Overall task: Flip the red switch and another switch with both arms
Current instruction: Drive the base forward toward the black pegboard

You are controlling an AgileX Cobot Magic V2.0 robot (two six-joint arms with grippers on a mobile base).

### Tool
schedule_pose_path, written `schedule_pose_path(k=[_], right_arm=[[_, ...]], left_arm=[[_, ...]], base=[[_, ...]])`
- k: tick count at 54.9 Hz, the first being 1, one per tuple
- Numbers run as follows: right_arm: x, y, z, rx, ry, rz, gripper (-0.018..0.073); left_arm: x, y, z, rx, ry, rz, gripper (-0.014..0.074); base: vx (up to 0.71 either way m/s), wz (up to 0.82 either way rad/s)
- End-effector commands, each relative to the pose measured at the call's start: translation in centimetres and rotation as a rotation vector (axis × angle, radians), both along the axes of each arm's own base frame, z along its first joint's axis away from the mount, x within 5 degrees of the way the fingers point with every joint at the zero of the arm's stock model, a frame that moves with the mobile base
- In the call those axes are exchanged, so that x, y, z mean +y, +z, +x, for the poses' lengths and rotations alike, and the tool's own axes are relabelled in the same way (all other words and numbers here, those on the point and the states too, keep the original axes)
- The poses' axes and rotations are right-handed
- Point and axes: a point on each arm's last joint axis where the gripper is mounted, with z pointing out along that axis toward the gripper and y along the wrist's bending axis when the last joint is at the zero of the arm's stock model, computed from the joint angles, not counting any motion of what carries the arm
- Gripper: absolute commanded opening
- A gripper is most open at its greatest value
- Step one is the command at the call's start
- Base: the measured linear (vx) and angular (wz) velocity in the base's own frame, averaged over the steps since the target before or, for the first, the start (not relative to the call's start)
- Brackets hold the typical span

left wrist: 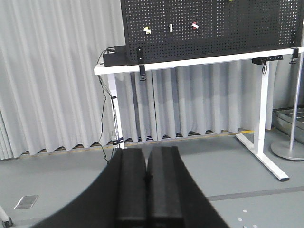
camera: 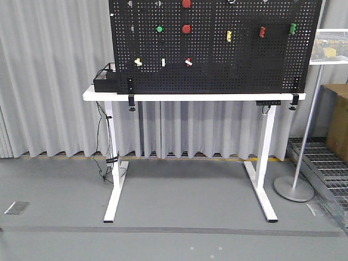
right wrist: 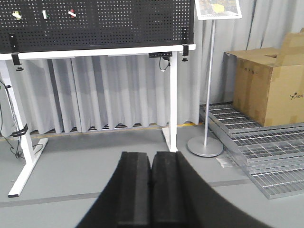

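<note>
Black pads of the left hand (left wrist: 146,159) lie pressed flat together with nothing between them, low over the grey floor (left wrist: 228,161) and well apart from the desk (left wrist: 199,61). The right hand (right wrist: 151,161) looks the same: both pads closed against each other, empty, above the floor and far from the board.

Ahead of both hands the white desk stands on two white legs, with a black pegboard (camera: 244,60) clamped upright along its top. The red switch (camera: 188,62) sits in the lower row of the pegboard, left of centre, its white lever tip slanting. The cream switch (camera: 138,62) is in the same row, further left, and a slim white toggle (camera: 163,62) stands between the two. Above them are a round red button (camera: 186,28) and a green button (camera: 160,29).

A black box (camera: 105,81) rests on the left end of the desk, and cables hang down beside the desk leg. A grey curtain (camera: 54,81) hangs behind. Off to the right, the right wrist view shows a sign stand (right wrist: 209,95), a cardboard box (right wrist: 266,85) and metal grating (right wrist: 256,152) on the floor.
</note>
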Motion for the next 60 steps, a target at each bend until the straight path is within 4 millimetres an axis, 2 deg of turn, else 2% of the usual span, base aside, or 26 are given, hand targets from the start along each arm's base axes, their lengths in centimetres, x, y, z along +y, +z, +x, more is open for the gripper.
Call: schedule_pose_path(k=[1,60], right_arm=[[0.01,0.68,-0.07,-0.090,-0.002,-0.031,-0.0006],[0.01,0.68,-0.07,-0.090,-0.002,-0.031,-0.0006]], left_arm=[[-0.02,0.23,-0.11,-0.082,-0.007,-0.019,0.0003],[-0.02,0.23,-0.11,-0.082,-0.007,-0.019,0.0003]], base=[[0.00,0.00],[0.01,0.00]])
